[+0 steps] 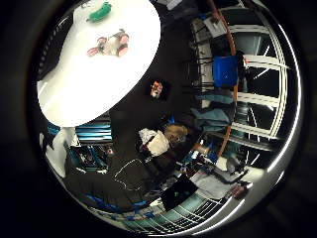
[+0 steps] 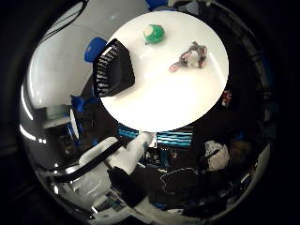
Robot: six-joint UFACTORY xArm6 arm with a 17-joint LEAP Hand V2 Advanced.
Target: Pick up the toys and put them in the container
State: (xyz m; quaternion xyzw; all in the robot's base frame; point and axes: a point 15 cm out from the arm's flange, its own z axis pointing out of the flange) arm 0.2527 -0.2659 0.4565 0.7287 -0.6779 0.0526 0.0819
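Note:
A round white table (image 2: 164,103) lies far below the palm. On it a grey and pink plush mouse (image 2: 190,58) lies on its side near one edge. A green and white toy (image 2: 154,33) sits a short way from it. A black mesh container (image 2: 112,69) stands at the table's rim, beside the green toy, and looks empty. Both toys lie apart from the container and from each other. None of my hand's fingers show in either view.
The robot's white arm (image 2: 122,157) reaches up from beside the table. Dark floor surrounds the table, with a small orange object (image 1: 157,89) lying on it. Blue chairs (image 2: 96,47) stand near the container side. A blue chair (image 1: 225,70) stands farther off by the windows.

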